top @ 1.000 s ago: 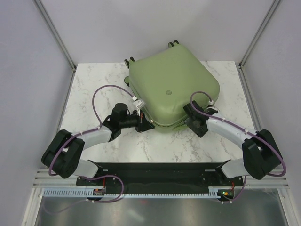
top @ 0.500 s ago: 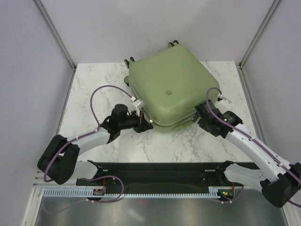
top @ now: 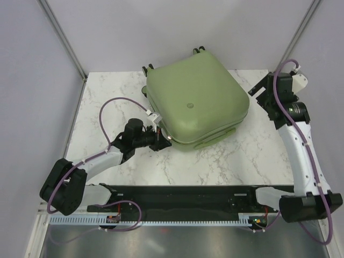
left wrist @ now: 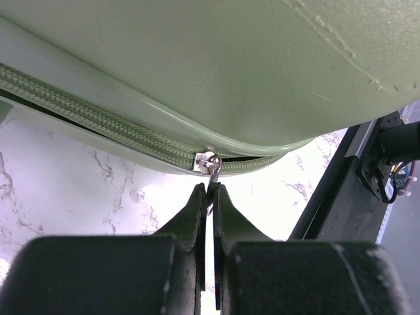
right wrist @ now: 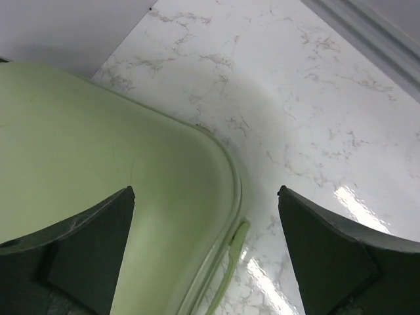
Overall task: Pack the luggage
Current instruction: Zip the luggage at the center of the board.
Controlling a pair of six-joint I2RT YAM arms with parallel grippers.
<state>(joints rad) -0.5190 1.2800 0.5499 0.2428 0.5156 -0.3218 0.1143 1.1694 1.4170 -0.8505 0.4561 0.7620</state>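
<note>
- Enclosure of pale lilac-grey wall panels (top: 177, 32) on the left, far and right sides, silver frame posts (top: 62, 37) at the far corners.
- White marble-look table (top: 215, 161) with grey veining, glossy, glare patches in the right wrist view.
- Black base plate (top: 183, 196) along the near edge, white slotted cable tray (top: 161, 219) just nearer than that.
- The luggage (top: 196, 102) flat on the far-centre part of the table, lid down, turned at an angle with one corner pointing near.
- Pale sage-green hard shell, rounded corners, smooth and slightly domed top.
- Black-and-green caster wheels (top: 146, 70) poking out along its far-left side.
- Small round logo (top: 188, 106) near the middle of the top shell.
- Matching green zipper (left wrist: 98, 111) running round the seam, seen close in the left wrist view.
- Two white-and-black arms reaching in from the near edge, purple cables (top: 115, 105) looped along both.
- Left gripper (top: 161, 141) low at the near-left edge of the luggage, pinched tight on the metal zipper pull (left wrist: 210, 164), pull sitting at a rounded corner of the seam.
- Right gripper (right wrist: 205, 190) spread wide with nothing between the fingers (right wrist: 85, 249), raised near the table's far-right side, over the luggage's right corner and bare marble.
</note>
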